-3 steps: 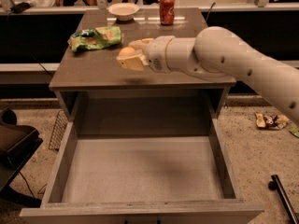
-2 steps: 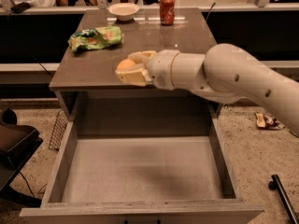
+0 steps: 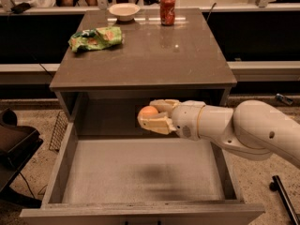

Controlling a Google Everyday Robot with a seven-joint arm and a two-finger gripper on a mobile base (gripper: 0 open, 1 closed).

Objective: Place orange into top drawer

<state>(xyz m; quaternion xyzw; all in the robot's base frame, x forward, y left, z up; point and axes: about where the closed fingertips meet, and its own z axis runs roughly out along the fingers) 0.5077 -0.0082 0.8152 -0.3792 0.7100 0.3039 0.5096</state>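
The orange (image 3: 147, 112) is a small round orange-yellow fruit held between the fingers of my gripper (image 3: 151, 114). The gripper is shut on it and hangs in the air above the back middle of the open top drawer (image 3: 140, 172). The drawer is pulled out from under the brown cabinet top (image 3: 145, 55), and its flat pale grey floor holds nothing. My white arm reaches in from the right.
On the cabinet top stand a red soda can (image 3: 167, 10), a white bowl (image 3: 123, 11) and a green chip bag (image 3: 95, 38). A dark chair (image 3: 14, 149) is at the left. A black bar (image 3: 283, 196) lies on the floor at the right.
My gripper has moved down and forward with the orange, from over the cabinet top's front edge to above the drawer's back part.
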